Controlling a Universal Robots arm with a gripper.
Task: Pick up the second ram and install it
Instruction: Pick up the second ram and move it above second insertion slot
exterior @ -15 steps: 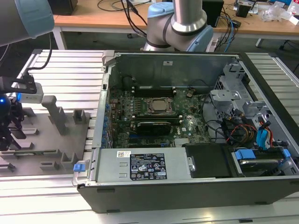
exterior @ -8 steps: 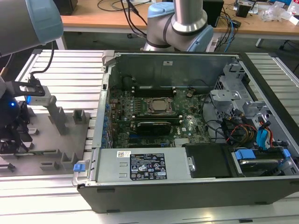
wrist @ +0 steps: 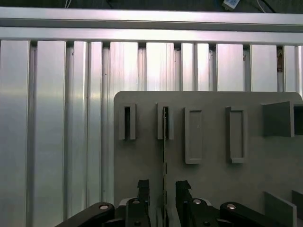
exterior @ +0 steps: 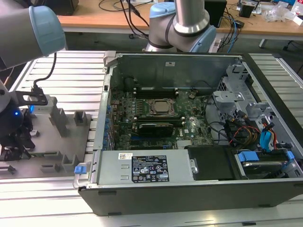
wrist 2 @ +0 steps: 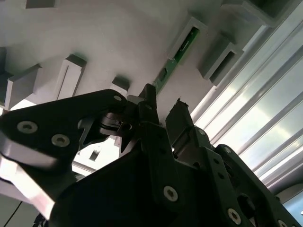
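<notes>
the gripper (wrist: 163, 187) hangs open and empty astride the second ram (wrist: 164, 142), edge-up in a grey fixture plate (exterior: 47, 142) slot at the exterior view's left; light, stiff, fragile, so likely best pinched gently mid-length

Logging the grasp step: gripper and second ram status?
Open gripper, fingers either side of second ram. Ram on edge in grey fixture slot. Nothing blocking seen.
</notes>
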